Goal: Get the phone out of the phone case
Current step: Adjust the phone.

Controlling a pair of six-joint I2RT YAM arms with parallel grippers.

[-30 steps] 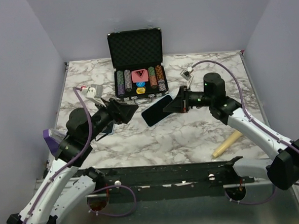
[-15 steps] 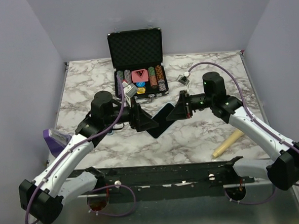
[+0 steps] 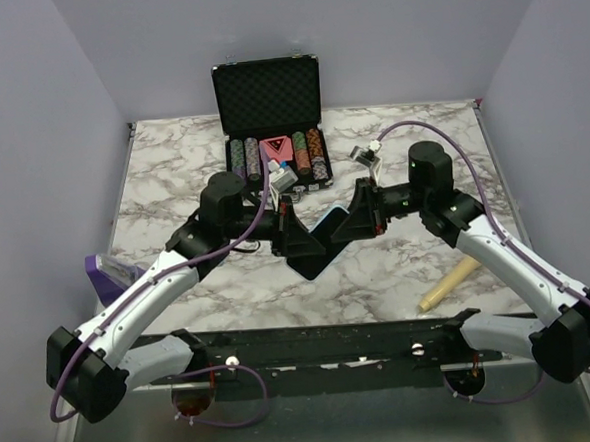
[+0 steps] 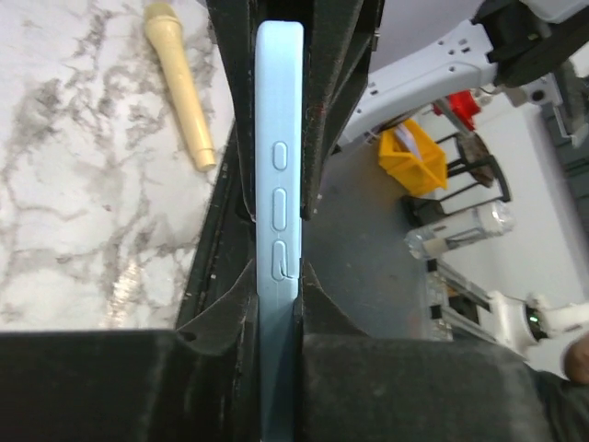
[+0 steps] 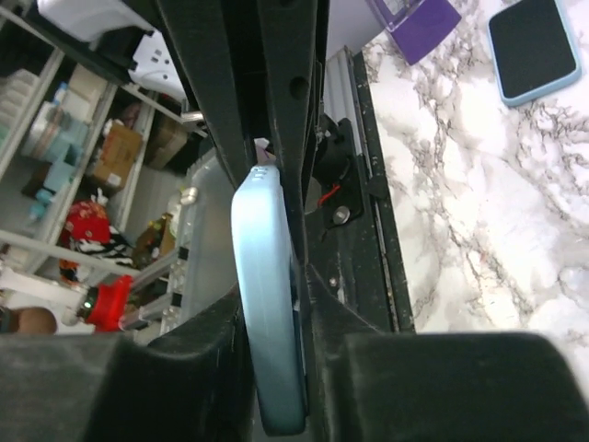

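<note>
While both arms reached toward the middle of the marble table [image 3: 398,265], the phone [image 3: 317,250] hung in the air between them, clear of the tabletop and in front of the open poker chip case [image 3: 273,132]. From overhead it appeared as a dark slab tilted on a diagonal, its screen side showing mostly black. The phone case [image 4: 279,184] around it was pale sky blue and smooth, with rounded corners. The left wrist view caught its thin side edge, where three raised button covers sat in a row along the rim. The right wrist view showed one curved corner of the same blue shell [image 5: 262,230], glossy where light struck it. The left gripper [image 4: 276,295] was pinched narrow on the phone case, one black finger [image 4: 216,304] pressed flat against each broad face at the end nearer that arm. The right gripper [image 5: 271,313] was opening around the opposite end, so the two pairs of fingers met the case from opposing sides and nearly touched along its length. A pale wooden stick [image 3: 447,285] lay on the marble to the right, well apart from the phone. A second blue-edged handset [image 5: 538,46] lay flat on the table near a purple object [image 5: 419,18].
</note>
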